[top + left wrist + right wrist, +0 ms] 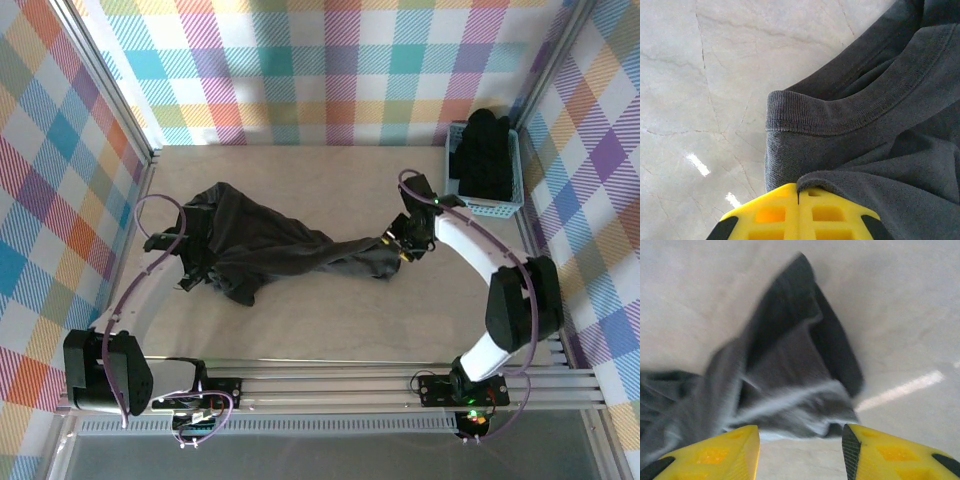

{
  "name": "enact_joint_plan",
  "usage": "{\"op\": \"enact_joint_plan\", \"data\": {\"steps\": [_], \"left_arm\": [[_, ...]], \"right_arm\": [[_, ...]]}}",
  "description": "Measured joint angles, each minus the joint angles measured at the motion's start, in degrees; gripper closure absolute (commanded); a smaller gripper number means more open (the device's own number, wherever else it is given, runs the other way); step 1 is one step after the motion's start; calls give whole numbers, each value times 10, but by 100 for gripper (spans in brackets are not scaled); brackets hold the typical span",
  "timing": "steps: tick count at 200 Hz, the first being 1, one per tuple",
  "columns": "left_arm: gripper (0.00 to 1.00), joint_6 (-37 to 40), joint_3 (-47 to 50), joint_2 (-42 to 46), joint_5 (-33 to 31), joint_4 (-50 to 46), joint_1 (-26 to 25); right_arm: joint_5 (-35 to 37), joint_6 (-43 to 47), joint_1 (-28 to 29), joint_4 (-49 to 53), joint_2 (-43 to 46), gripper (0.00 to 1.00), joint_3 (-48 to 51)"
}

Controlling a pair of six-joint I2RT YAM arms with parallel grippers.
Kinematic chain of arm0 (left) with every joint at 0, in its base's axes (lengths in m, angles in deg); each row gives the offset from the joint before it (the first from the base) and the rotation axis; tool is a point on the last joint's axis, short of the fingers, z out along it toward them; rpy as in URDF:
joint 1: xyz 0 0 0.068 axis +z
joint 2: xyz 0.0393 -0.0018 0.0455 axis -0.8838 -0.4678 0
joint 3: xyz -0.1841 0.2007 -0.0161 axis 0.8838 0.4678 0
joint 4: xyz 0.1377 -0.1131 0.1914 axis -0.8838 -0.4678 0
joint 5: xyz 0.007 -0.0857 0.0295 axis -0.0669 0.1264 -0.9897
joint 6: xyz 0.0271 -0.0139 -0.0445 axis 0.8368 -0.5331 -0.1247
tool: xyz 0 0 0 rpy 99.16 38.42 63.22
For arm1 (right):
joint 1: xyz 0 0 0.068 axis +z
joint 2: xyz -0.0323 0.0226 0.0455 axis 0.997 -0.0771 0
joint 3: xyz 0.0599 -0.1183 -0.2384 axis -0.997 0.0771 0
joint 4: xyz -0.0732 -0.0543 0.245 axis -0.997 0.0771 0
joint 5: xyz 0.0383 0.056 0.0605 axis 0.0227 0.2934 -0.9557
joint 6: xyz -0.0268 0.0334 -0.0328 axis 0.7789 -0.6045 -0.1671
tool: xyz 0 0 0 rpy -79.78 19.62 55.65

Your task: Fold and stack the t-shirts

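The left gripper (798, 200) has its yellow jaws clenched together on a fold of the black t-shirt (880, 125), just below its ribbed collar (840, 122). The right gripper (800, 435) stands released, jaws parted, with the shirt's blurred end lying just beyond them. The shirt stretches twisted across the table (320, 320) between the two arms.

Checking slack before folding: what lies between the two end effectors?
The black t-shirt, bunched and twisted, runs from left end effector to right end effector, per the top view.
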Motion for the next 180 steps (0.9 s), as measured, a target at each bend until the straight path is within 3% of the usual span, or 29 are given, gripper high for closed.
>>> {"op": "enact_joint_plan", "data": {"steps": [33,81,180], "left_arm": [[100,9,13,16,4,-3,0],[100,9,15,25,10,-3,0],[100,9,8,29,31,-2,0]], "right_arm": [[-9,-54,-6,-22,-64,54,-62],[-22,-96,-29,-36,-123,59,-67],[-53,-105,-50,-68,-177,65,-97]]}}
